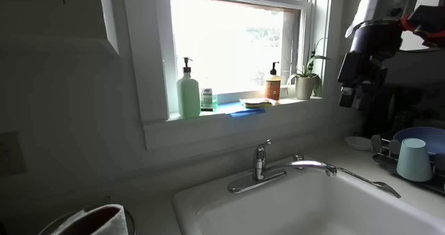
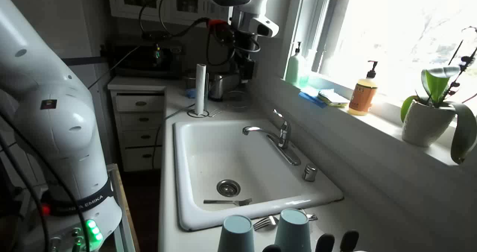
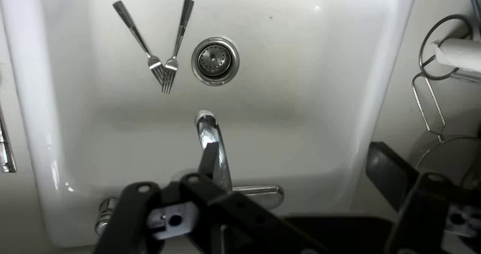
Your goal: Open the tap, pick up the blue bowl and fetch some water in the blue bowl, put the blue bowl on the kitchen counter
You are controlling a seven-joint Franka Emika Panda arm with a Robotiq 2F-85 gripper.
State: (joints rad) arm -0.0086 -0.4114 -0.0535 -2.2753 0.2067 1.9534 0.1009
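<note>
- The gripper [image 3: 295, 156]: jaws set wide apart, with the two fingers [image 3: 391, 175] visible in the wrist view.
- Gripper position: in the air above counter level, fingertips down, well apart from the tap [image 1: 259, 163] in both exterior views. In the wrist view, one finger overlaps the spout [image 3: 208, 130].
- The tap stands at the window-side edge of the sink [image 2: 208, 144]. The spout extends over the sink; the lever [image 1: 265, 145] angles upward.
- The bowl [image 1: 422, 136], blue, is in the rack [image 1: 386, 163], behind an inverted cup [image 1: 413, 160]. It is cut off at the edge of view; its tilt cannot be determined.
- The counter [image 2: 190, 242] borders the sink and bears the rack. A white dish [image 1: 359, 143] sits near the rack; a fork [image 1: 365, 179] lies just beside the sink.
- Inside the sink, two forks [image 3: 179, 38] lie with tines crossed, near the drain [image 3: 215, 60].
- A paper roll [image 2: 200, 90] stands upright at the sink end opposite the rack.
- The sill [image 2: 387, 126] bears a green bottle [image 2: 294, 68], a sponge [image 2: 332, 97], an orange-labelled bottle [image 2: 363, 95] and a plant [image 2: 428, 123].
</note>
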